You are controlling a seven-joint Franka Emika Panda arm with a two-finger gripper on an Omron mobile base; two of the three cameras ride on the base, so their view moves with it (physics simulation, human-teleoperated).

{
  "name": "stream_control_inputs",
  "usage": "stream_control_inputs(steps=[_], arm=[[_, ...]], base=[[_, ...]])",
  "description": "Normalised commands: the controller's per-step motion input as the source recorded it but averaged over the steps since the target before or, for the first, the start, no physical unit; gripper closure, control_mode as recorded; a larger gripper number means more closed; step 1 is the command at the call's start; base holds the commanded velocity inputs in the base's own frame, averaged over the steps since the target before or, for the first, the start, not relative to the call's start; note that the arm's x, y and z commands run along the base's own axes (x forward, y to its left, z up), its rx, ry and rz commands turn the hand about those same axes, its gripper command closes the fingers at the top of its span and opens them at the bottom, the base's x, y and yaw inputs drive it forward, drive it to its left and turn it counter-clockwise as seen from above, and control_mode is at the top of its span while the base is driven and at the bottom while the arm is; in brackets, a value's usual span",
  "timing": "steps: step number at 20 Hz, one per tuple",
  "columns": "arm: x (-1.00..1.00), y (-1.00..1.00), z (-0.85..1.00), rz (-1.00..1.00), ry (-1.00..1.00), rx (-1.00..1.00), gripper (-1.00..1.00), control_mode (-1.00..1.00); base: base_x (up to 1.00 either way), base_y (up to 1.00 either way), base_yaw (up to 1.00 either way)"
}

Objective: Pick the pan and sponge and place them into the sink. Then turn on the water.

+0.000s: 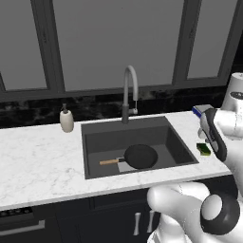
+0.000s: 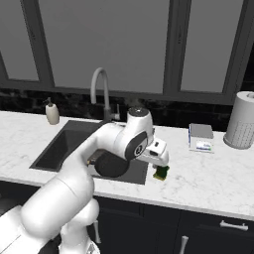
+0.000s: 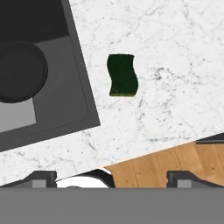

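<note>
A: Left base view first. Which step is in hand?

B: The pan (image 1: 140,156) already lies in the sink (image 1: 95,137), handle toward the left. The sponge (image 1: 204,149) sits on the counter (image 1: 38,161) just right of the basin, with the arm's wrist above it. So I judge the sponge pick is under way. The faucet (image 1: 129,90) shows no stream.

A: Anything cut off there?

B: The hand is mostly hidden behind the arm's wrist; its fingers are hard to make out.

A: Right base view?

B: The gripper (image 2: 159,161) hangs directly over the sponge (image 2: 161,172), near the counter's front edge. The arm covers much of the pan (image 2: 111,166) and the basin's right side. I cannot tell from here how wide the jaws stand.

A: Hand view?

B: The sponge (image 3: 123,75) lies green side up on the marble, apart from the sink's rim (image 3: 85,87). The two finger tips (image 3: 41,178) sit far apart at the bottom, holding nothing, so the hand is spread wide.

A: Next move?

B: Probably centre over the sponge, descend, then close across its narrow waist.
</note>
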Motion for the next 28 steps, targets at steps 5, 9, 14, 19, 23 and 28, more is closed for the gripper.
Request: stream_control_inputs(steps=[5,9,14,19,23,28], arm=[[0.38,-0.31,-0.23,0.04,0.11,0.01,-1.00,-1.00],[0.41,-0.29,-0.45,0.10,0.11,0.08,-1.00,-1.00],[0.47,-0.17,-0.57,0.17,0.04,0.10,-1.00,-1.00],[0.46,-0.03,-0.42,0.13,0.05,0.05,-1.00,-1.00],[0.41,-0.14,-0.22,0.08,0.04,0.05,-1.00,-1.00],[0.17,-0.26,-0.11,0.07,0.01,0.07,-1.00,-1.00]], base=[[0.00,0.00,0.00],[0.00,0.00,0.00],[0.00,0.00,0.00],[0.00,0.00,0.00],[0.00,0.00,0.00],[0.00,0.00,0.00]])
